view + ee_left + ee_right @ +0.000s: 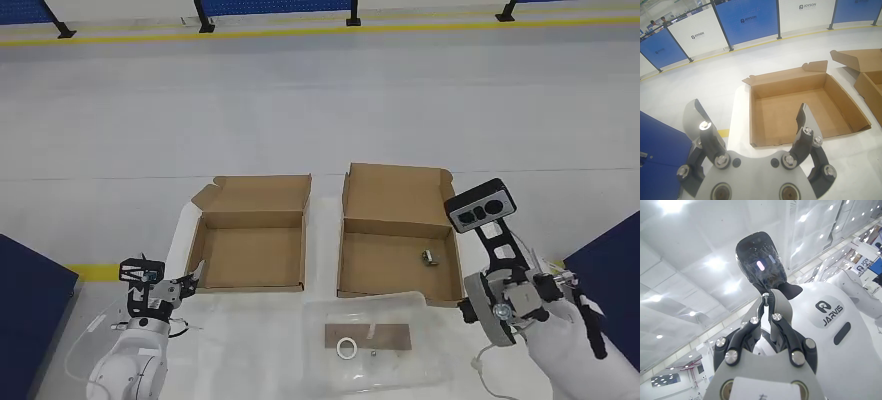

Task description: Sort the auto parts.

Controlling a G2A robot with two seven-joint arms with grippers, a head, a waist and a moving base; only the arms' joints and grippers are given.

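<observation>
Currently held on the bench (pixel 250 325), a white top, as follows.

1. Left box (pixel 250 250): open brown carton toward the far left corner of the bench. Its lid flap is folded back over the far edge, and its brown floor lies in plain sight.

2. Right box (pixel 398 262): carton of the same kind, beside the left box toward the far right corner. A strip of bench lies between the two, and the lid is likewise folded back.

3. Small metal part (pixel 430 257): lying on the floor of the right box, close to the wall nearest the bench's right edge.

4. Clear plastic tray (pixel 410 299): at the middle of the near edge, just in front of the right box.

5. Brown card strip (pixel 385 336): flat inside the tray.

6. White ring (pixel 347 348): in the tray, at the end of the strip nearer the bench's left edge. A dark speck (pixel 372 351) sits just beside it, too small to identify.

7. Left gripper (pixel 749 106): above the near left corner of the bench, just in front of the left box's front corner, jaws spread wide.

8. Right gripper (pixel 767 301): at the near right corner of the bench, beside the right box's front corner and turned upward. Its jaws are drawn narrow, pinching a small metal screw (pixel 766 298) at the fingertips.
</observation>
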